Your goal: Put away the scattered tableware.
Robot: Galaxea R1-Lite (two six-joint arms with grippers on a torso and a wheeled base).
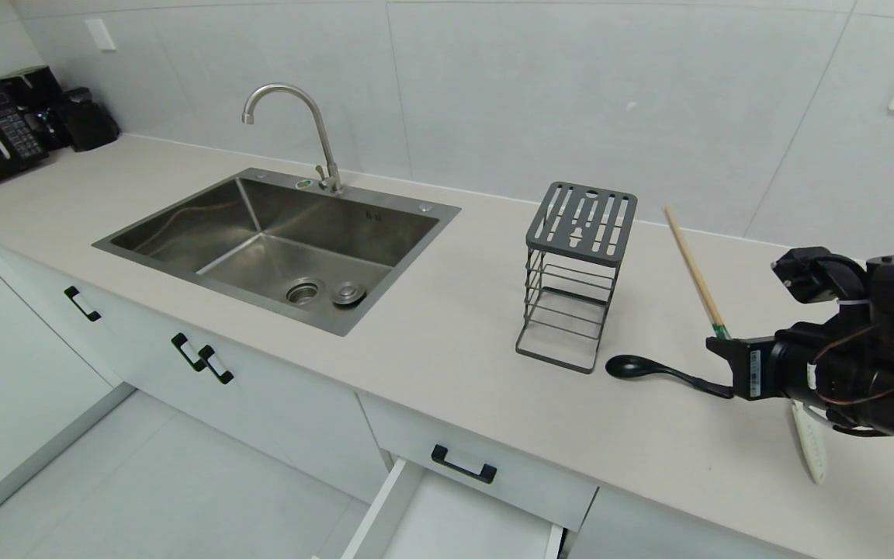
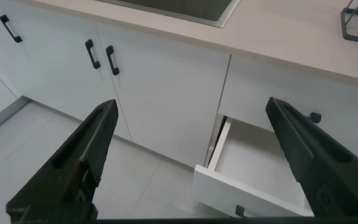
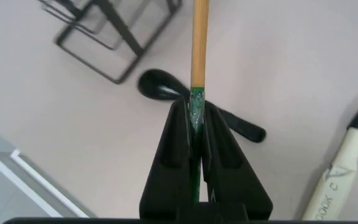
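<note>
The right end effector is clamped on the green-painted end of a wooden chopstick, its two fingers pressed together around it. The chopstick is off the desk and tilted, its free end pointing toward 11 o'clock in the head view. A dark wire rack with a slotted top stands upright on the desk, at about 9 o'clock from the held chopstick and apart from it. A black spoon lies flat on the desk at 4 o'clock from the rack's foot, its bowl just beside the rack and its handle running under the right end effector. A white utensil with a black band lies on the desk at 4 o'clock from the spoon, partly hidden by the arm. A steel sink with a curved faucet is set into the desk at 9 o'clock from the rack, well apart from it. The left end effector hangs in front of the white cabinets with its fingers wide apart and nothing between them. A white drawer stands pulled open at 7 o'clock from the rack, below the desk edge.
</note>
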